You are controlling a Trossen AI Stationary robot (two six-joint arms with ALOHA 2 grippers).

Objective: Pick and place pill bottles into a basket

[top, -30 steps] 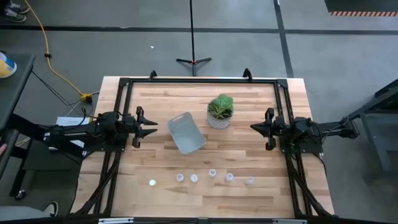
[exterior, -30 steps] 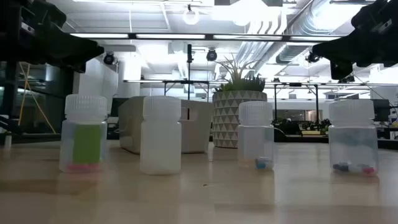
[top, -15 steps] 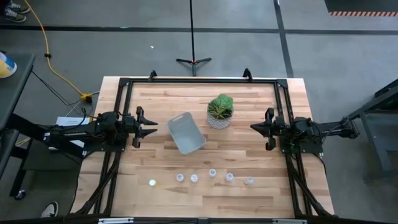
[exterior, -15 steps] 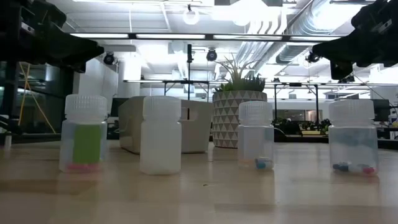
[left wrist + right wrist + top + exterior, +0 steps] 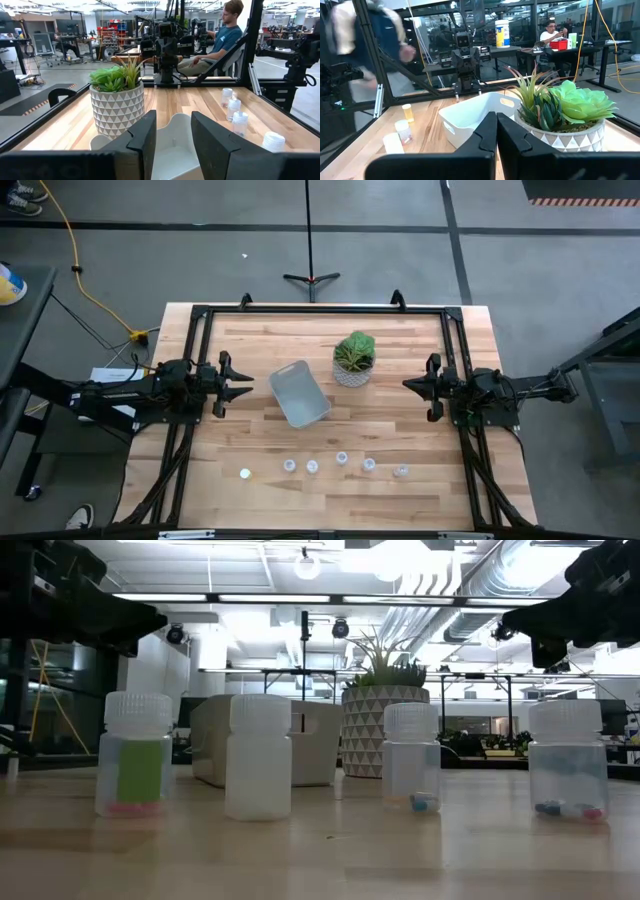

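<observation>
**Q:** What surrounds the work area?

**A:** Grey workshop floor surrounds a pale butcher-block wooden tabletop (image 5: 400,420) framed by a black metal rig. Beyond it, the wrist views show desks and seated people.

**Q:** Where are the task's things?

**A:** Six tiny translucent whitish round pill bottles (image 5: 341,458) with pale caps stand in a loose row near the tabletop's front edge. One, at the row's left end in the low view, has a greenish tint (image 5: 133,754). The small rectangular translucent grey-blue plastic basket (image 5: 299,393) lies mid-table, well apart from the row and holding nothing that I can see. Just beside it stands a white patterned pot with a green leafy plant (image 5: 353,360).

**Q:** And the arms?

**A:** The left claw (image 5: 246,380) hovers at the left edge with its fingers parted. The right claw (image 5: 408,385) hovers at the right edge with its fingers pressed together, gripping nothing.

**Q:** Which step is this?

**A:** I judge it the very start, no bottle picked. Next, one arm must swing toward the front row, descend over a bottle and close on it.

**Q:** Any change from a second ago?

**A:** None; arms, bottles and basket match the earlier pictures.
</observation>
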